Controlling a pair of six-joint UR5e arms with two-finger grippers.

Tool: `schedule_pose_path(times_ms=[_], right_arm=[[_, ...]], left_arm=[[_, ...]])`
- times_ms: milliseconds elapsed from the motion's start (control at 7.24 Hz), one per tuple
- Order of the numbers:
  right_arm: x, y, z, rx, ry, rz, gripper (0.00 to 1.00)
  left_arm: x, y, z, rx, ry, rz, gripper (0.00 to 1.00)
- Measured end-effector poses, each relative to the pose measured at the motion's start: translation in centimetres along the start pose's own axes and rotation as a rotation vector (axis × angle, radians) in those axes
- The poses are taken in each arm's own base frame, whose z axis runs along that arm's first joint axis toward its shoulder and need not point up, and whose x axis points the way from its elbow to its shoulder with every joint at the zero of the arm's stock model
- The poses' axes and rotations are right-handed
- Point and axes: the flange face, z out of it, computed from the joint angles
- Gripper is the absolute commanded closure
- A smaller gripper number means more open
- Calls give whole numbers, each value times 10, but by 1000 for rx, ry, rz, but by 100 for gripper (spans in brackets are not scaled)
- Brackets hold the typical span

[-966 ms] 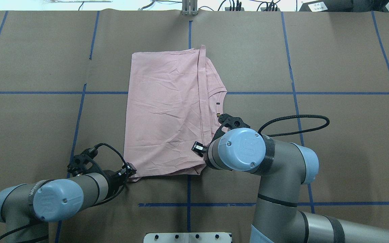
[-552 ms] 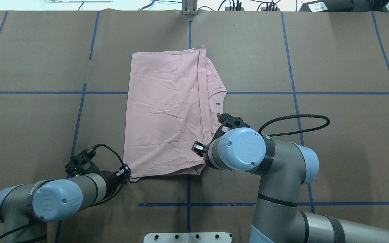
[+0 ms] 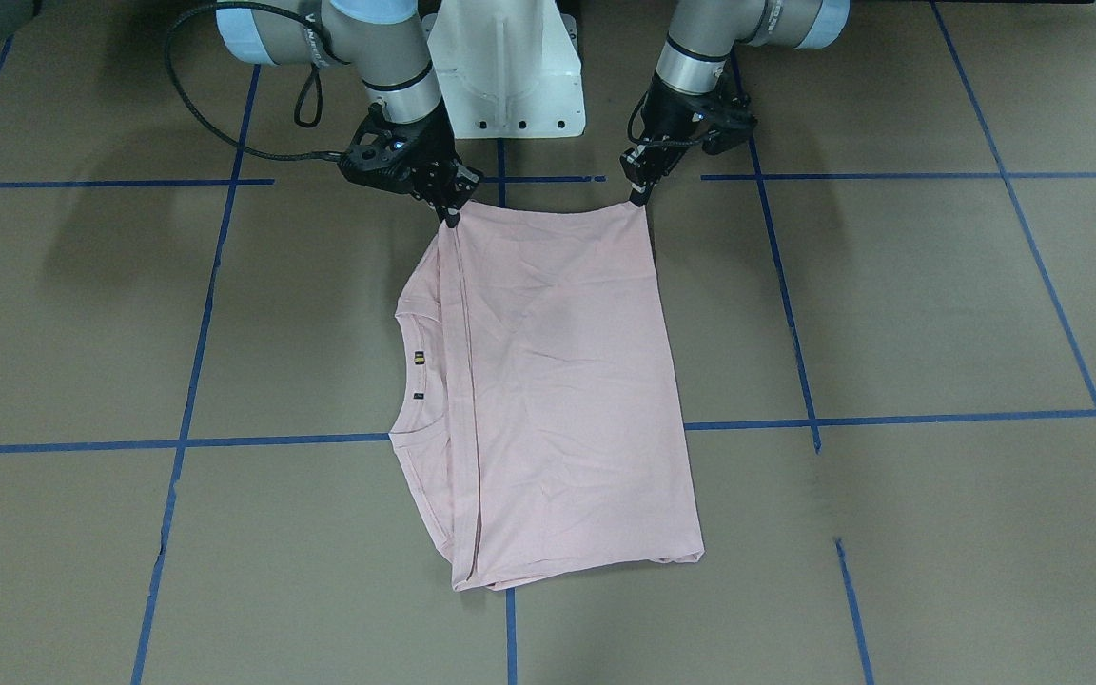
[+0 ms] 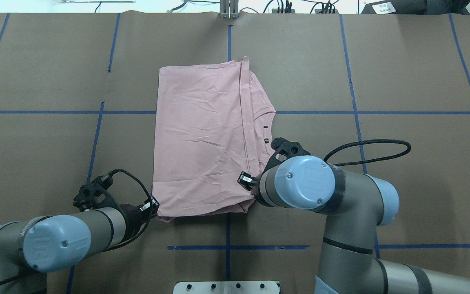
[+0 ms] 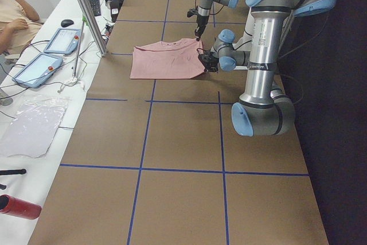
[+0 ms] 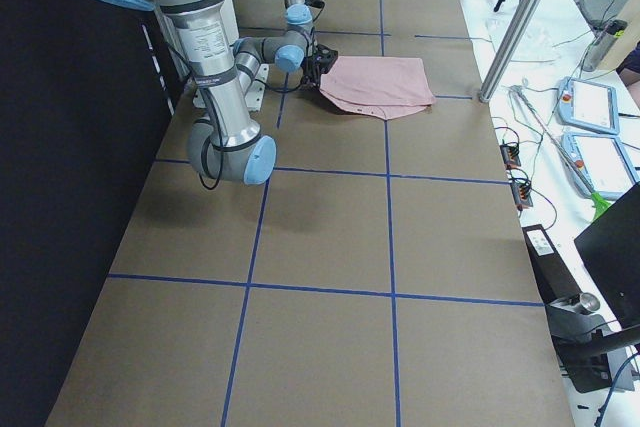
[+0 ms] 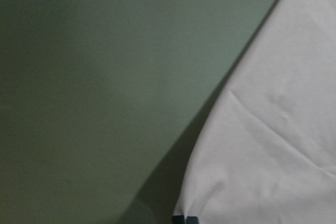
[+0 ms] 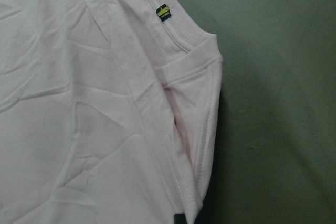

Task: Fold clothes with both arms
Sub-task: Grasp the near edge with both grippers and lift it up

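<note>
The pale pink T-shirt (image 4: 202,139) lies folded on the brown table, plain back up, its ribbed collar (image 4: 268,122) peeking out on the right; the cartoon dog print is hidden. In the front-facing view the T-shirt (image 3: 557,381) has its two robot-side corners drawn up to the grippers. My left gripper (image 4: 154,208) is shut on the near left corner, as the front view (image 3: 639,193) and the left wrist view (image 7: 185,220) show. My right gripper (image 3: 451,214) is shut on the near right corner by the folded sleeve (image 8: 194,108); overhead, its wrist hides the fingertips.
The white pedestal base (image 3: 508,76) stands just behind the grippers. A black cable loop (image 4: 365,143) arcs off the right forearm. Blue tape lines (image 4: 96,134) grid the brown table. A metal post (image 5: 86,10) and tablets (image 5: 49,55) stand at the far edge.
Both arms have risen a little, the left arm more than the right. The shirt's near edge has followed slightly.
</note>
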Motion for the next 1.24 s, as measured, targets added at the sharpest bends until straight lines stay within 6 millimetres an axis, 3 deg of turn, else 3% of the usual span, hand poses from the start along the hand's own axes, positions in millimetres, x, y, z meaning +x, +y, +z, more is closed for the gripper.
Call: schedule_pose_path(times_ms=[138, 276, 414, 552, 690, 828, 966, 1242], right_arm=[[19, 9, -23, -24, -20, 32, 100], [35, 17, -57, -52, -49, 67, 100], [44, 17, -107, -66, -85, 99, 100], [40, 4, -144, -49, -116, 129, 100], [18, -16, -144, -4, -126, 159, 100], [-20, -48, -115, 57, -125, 191, 100], [-50, -86, -79, 107, -131, 216, 100], [-78, -143, -20, 153, -129, 246, 100]], left_arm=[[12, 5, -34, -20, 12, -26, 100], [22, 10, -76, -51, 14, -55, 100], [30, 11, -122, -85, 17, -77, 100], [41, 10, -153, -103, 38, -80, 100], [63, 3, -157, -81, 71, -54, 100], [99, -19, -136, -6, 92, 0, 100], [129, -49, -103, 80, 81, 59, 100], [154, -106, -35, 192, 34, 144, 100]])
